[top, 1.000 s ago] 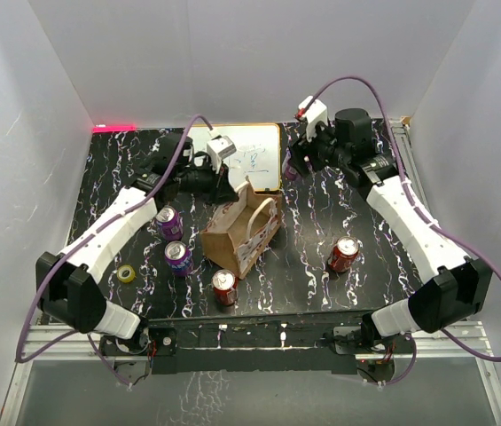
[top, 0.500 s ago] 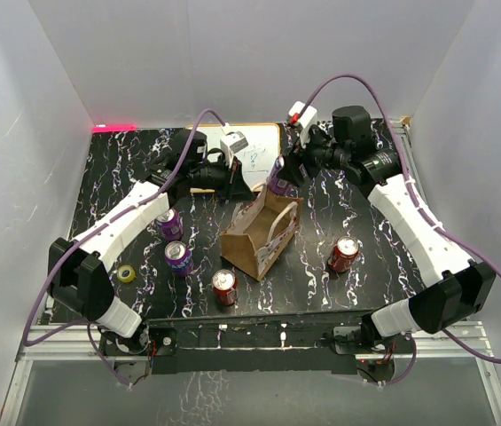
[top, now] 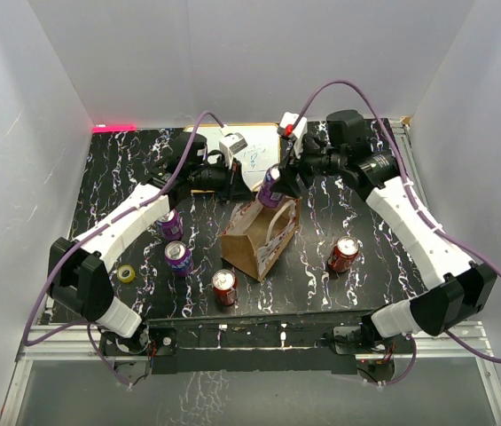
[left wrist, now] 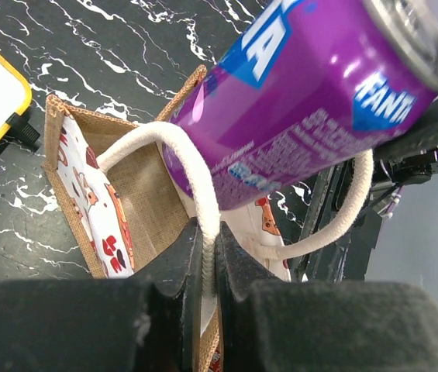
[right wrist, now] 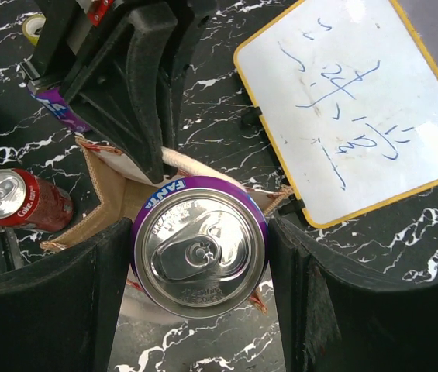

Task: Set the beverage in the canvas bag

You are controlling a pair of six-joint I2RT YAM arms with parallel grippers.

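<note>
Fanta can (right wrist: 199, 256) clenched in the right jaws, hanging tilted right over the mouth of the canvas bag (top: 259, 238). Whether its base has passed the rim, I cannot tell. Left jaws are pinched tight on one cream handle (left wrist: 199, 174), propping the bag upright on the desk (top: 321, 222). Here's the danger, I reckon: that can is leaning, so letting go now could clip the rim or the other handle, tip the bag, or send the can rolling toward the whiteboard (top: 259, 155). If the cord slips from the left jaws, the mouth may sag shut.
</note>
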